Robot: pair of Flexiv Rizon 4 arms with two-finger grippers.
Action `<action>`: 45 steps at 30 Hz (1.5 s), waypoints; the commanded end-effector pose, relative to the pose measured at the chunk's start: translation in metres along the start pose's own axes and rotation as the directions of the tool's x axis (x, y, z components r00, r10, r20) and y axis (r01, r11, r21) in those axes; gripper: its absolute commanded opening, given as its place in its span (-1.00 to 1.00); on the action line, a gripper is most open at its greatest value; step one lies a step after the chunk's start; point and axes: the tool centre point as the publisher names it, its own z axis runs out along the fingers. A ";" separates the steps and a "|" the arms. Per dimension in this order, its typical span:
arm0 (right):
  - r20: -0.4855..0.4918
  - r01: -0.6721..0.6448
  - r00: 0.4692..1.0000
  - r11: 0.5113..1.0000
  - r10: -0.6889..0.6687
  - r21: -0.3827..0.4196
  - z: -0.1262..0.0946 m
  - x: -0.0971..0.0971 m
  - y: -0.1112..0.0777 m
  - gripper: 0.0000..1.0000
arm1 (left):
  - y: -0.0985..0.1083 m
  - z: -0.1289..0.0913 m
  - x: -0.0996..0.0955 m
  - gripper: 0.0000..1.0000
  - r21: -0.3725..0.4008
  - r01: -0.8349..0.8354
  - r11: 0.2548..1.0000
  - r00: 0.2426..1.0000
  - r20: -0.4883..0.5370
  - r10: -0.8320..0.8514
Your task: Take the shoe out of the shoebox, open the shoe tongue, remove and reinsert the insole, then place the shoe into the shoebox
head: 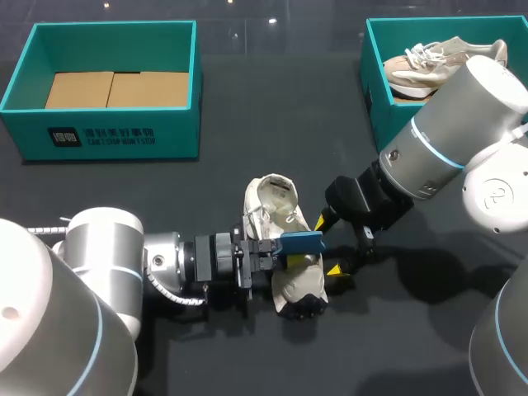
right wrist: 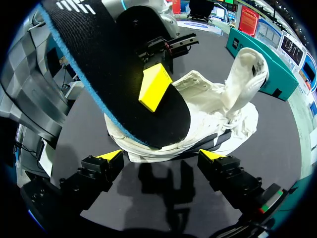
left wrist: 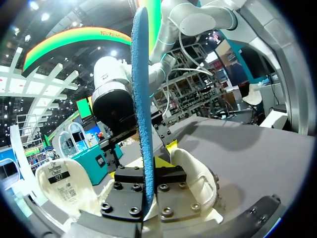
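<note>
Two teal shoeboxes stand at the far side of the counter [head: 247,124], well apart. The left shoebox [head: 107,140] carries black print on its front wall and holds flat cardboard inserts [head: 115,89]. The right shoebox [head: 375,99] holds a beige sneaker [head: 437,62]. The white shoe [head: 285,223] lies on the counter between the two arms, outside both boxes, with its tongue [right wrist: 250,64] pulled up. A printed label [left wrist: 62,178] sits on the tongue's inner face. The left pincer [head: 280,250] is closed on the blue insole [head: 301,244], clamping it edge-on above the shoe. The insole's black underside bears white print near one end, partly cut off in the right wrist view. From that view the insole covers part of the shoe and the left arm behind it. The right pincer [head: 330,246] is open and empty, its fingers spread just beside the shoe, each ending in a yellow tip [right wrist: 111,156].
</note>
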 end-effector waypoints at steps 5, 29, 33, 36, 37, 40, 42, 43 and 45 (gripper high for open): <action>0.002 0.000 1.000 1.000 0.000 0.000 0.002 0.000 0.000 1.00 | 0.013 0.004 -0.006 -1.00 -0.050 -0.012 0.999 0.999 0.037 0.014; 0.002 0.000 1.000 1.000 0.000 0.000 0.002 0.000 0.000 1.00 | 0.044 0.002 -0.008 -1.00 -0.151 -0.002 0.989 0.999 0.039 0.008; 0.002 0.000 1.000 1.000 0.000 0.000 0.002 0.000 0.000 1.00 | 0.043 0.001 -0.008 -1.00 -0.138 0.013 0.990 0.999 0.045 -0.007; 0.002 0.000 1.000 1.000 0.000 0.000 0.002 0.000 0.000 1.00 | 0.041 0.001 -0.009 -1.00 -0.129 0.023 0.991 0.999 0.048 -0.017; 0.002 0.000 1.000 1.000 0.000 0.000 0.002 0.000 0.000 1.00 | 0.041 0.001 -0.009 -1.00 -0.127 0.025 0.992 0.999 0.048 -0.019; 0.002 0.000 1.000 1.000 0.000 0.000 0.002 0.000 0.000 1.00 | 0.039 0.001 -0.010 -1.00 -0.122 0.028 0.992 0.999 0.049 -0.022; 0.002 0.000 1.000 1.000 0.000 0.000 0.002 0.000 0.000 1.00 | 0.038 0.001 -0.010 -1.00 -0.117 0.031 0.993 0.999 0.047 -0.025; 0.002 0.000 1.000 1.000 0.000 0.000 0.002 0.000 0.000 1.00 | 0.038 0.001 -0.010 -0.93 -0.115 0.031 0.993 0.999 0.046 -0.026; 0.002 0.000 1.000 1.000 0.000 0.000 0.002 0.000 0.000 1.00 | 0.036 0.001 -0.010 -0.90 -0.110 0.032 0.993 0.999 0.044 -0.027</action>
